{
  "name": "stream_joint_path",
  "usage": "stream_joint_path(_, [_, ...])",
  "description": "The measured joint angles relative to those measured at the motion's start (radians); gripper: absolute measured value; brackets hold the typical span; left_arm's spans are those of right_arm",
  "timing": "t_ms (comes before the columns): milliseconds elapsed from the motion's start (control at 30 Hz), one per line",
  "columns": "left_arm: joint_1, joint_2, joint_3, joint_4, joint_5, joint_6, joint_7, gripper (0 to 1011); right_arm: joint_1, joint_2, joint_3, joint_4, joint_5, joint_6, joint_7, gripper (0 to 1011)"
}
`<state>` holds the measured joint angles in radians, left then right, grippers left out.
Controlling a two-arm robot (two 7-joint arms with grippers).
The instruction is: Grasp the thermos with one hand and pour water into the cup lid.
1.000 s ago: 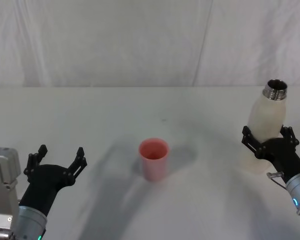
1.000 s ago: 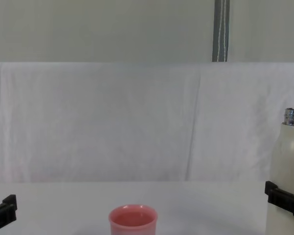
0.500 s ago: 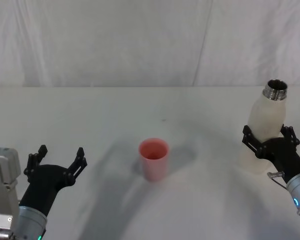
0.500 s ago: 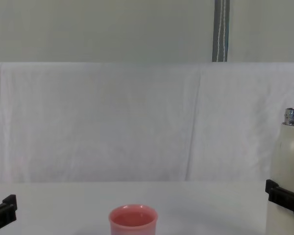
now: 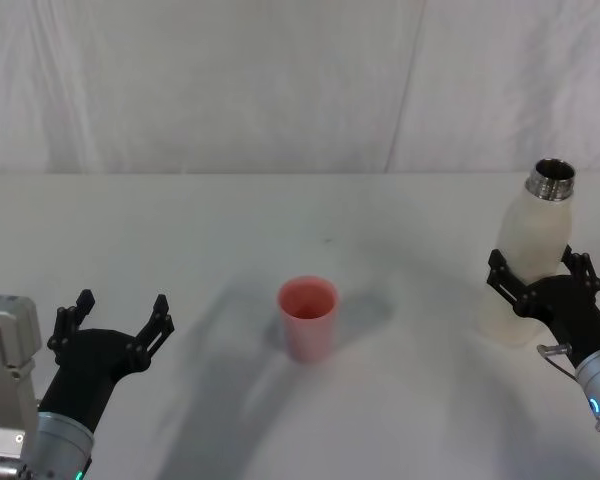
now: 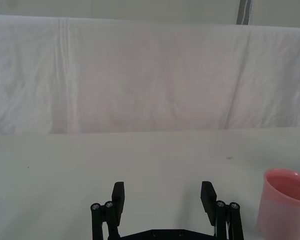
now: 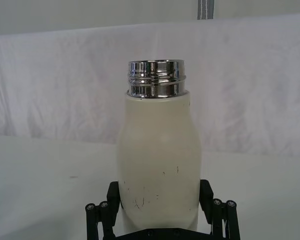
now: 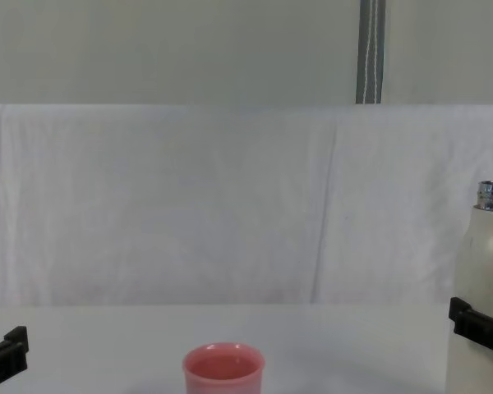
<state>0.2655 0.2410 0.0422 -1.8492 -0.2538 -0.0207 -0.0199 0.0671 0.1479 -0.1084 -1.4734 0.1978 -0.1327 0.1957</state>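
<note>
Black fingers of the left end effector stood spread wide with nothing between them, low over the near left corner of the worktop. In the left wrist view its two finger pads were well apart, with bare worktop between them and the cup off to one side.

At the near right edge, the right end effector had its fingers on either side of the thermos, around the lower half of the body. The right wrist view showed the cream thermos filling the gap between the two pads, which sat against its sides; whether they pressed firmly could not be told. The thermos stood close to upright on the worktop, its steel neck uncapped. In the chest view the thermos rose at the right edge with one black finger across its lower part.

The pink cup stood upright near the middle of the worktop, somewhat toward the near edge, between the two end effectors and well apart from both. Its mouth faced up; whether anything was inside could not be told.

Past the far edge hung a white cloth backdrop, and above it in the chest view a grey pole.
</note>
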Motion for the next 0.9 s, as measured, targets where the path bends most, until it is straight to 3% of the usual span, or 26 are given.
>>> stream_joint_path(900, [0.0,0.0,0.0,0.0,0.0,0.0,0.0,1001,-0.041,0.01,-0.002,-0.053,-0.006,0.015,-0.005,1001])
